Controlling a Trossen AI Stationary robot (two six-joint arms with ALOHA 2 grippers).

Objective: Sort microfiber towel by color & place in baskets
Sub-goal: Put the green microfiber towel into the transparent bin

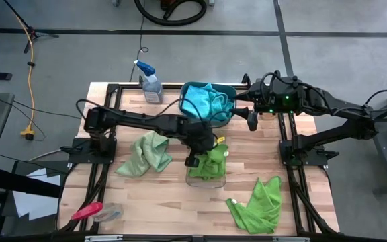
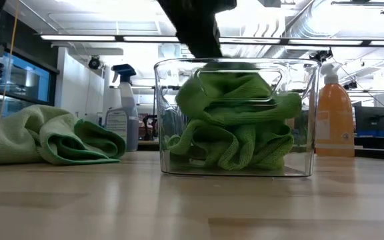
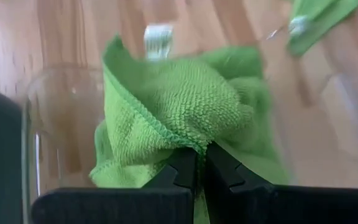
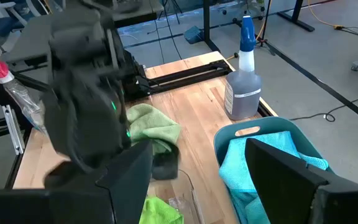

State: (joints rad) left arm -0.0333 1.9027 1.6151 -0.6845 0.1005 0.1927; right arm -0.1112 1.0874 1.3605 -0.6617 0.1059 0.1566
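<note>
My left fingers (image 3: 197, 171) are pinched tight on a fold of a lime green towel (image 3: 191, 106), holding it down inside the clear bin (image 1: 205, 173). From the level view across the bench (image 1: 173, 202), that bin (image 2: 235, 120) is stuffed with bunched green cloth (image 2: 235, 130), and my left arm drops into it from above. The bin sits near the middle of the bench, just in front of the teal tub (image 1: 207, 102).

My right fingers (image 4: 197, 180) stand wide apart and hold nothing. They hang over the teal tub's right side, at the back of the bench. Turquoise towels (image 1: 205, 99) fill that tub; past my right fingers I see them heaped against its wall (image 4: 253, 158).

Two more green towels lie loose on the wood. One (image 1: 145, 153) is crumpled to the left of the clear bin, close beside it but apart; the other (image 1: 257, 205) is spread out near the front right corner, well away from both bins.

A spray bottle with a blue trigger (image 1: 150, 82) stands at the back edge, left of the teal tub. An orange bottle (image 2: 332, 110) shows behind the clear bin in the level view. A clear spray bottle with a red top (image 1: 89, 212) lies at the front left corner.
</note>
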